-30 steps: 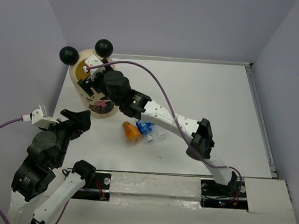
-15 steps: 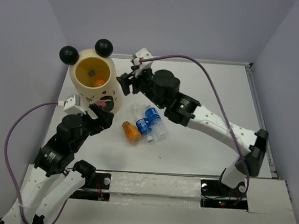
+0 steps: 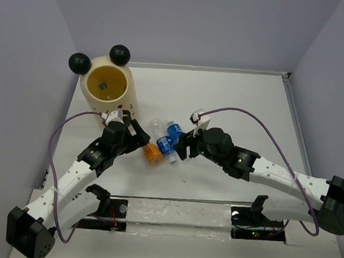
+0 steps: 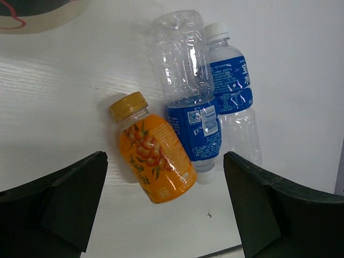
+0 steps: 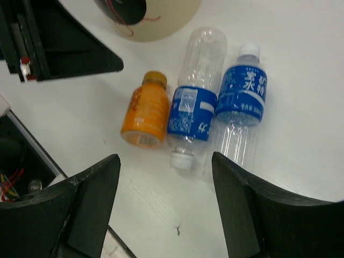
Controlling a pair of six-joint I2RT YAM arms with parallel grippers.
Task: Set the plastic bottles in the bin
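Note:
Three plastic bottles lie side by side on the white table: a short orange one [image 3: 153, 153] and two clear ones with blue labels [image 3: 164, 144] [image 3: 174, 130]. The left wrist view shows the orange bottle [image 4: 156, 161] and both clear bottles [image 4: 188, 97] [image 4: 232, 102]. So does the right wrist view: orange [image 5: 146, 115] and clear [image 5: 193, 115] [image 5: 242, 102]. My left gripper [image 3: 140, 137] [image 4: 166, 215] is open and empty just left of them. My right gripper [image 3: 181, 147] [image 5: 166, 209] is open and empty just right of them. The cream-yellow bin [image 3: 121, 108] stands at the far left. No green bottle shows.
The bin's two black ball ears [image 3: 79, 63] [image 3: 119, 55] stick up from its rim. Its base shows in the left wrist view [image 4: 37, 16] and the right wrist view [image 5: 156, 24]. My left gripper's fingers [image 5: 59, 45] show in the right wrist view. Purple cables trail from both wrists.
My right gripper has swung from over the bin's mouth down to the bottles. My left arm has reached forward to the bottles from the near left. Both are empty.

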